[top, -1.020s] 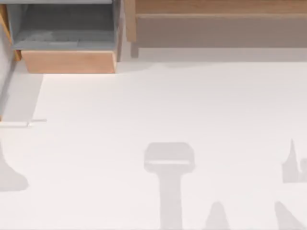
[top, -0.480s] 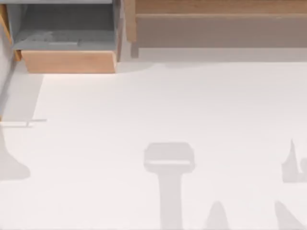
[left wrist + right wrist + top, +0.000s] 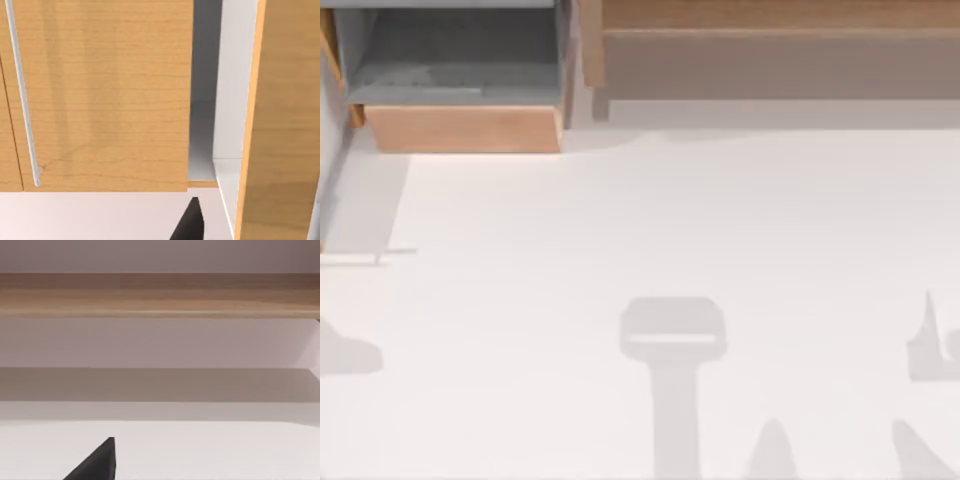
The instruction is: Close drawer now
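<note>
Facing left gripper (image 3: 192,220) | drawer (image 3: 100,95) front close ahead

Light-orange wood grain fronts the drawer (image 3: 463,129), its inside dull grey; the ledge (image 3: 770,15) is brown wood above a white floor (image 3: 670,220).
</note>
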Robot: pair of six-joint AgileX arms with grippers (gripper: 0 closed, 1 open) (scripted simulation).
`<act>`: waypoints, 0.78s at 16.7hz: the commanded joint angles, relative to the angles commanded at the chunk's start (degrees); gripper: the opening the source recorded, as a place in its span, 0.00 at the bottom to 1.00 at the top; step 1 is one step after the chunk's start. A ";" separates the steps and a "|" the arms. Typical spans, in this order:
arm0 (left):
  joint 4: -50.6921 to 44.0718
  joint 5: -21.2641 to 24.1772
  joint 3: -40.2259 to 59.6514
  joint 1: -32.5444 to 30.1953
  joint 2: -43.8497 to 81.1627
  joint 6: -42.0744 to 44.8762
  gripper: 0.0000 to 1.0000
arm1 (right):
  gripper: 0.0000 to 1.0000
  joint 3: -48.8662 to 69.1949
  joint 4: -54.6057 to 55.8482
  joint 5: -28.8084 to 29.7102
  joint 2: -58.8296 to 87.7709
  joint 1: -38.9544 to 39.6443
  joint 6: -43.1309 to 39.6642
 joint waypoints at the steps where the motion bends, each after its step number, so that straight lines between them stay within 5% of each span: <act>1: 0.00 0.00 0.00 0.00 0.00 0.00 0.25 | 1.00 0.00 0.00 0.00 0.00 0.00 0.00; 4: 0.00 0.00 0.00 0.00 0.00 0.00 0.02 | 1.00 0.00 0.00 0.00 0.00 0.00 0.00; 13: -0.52 0.00 -0.06 0.14 0.59 -0.20 0.00 | 1.00 0.00 0.00 0.00 0.00 0.00 0.00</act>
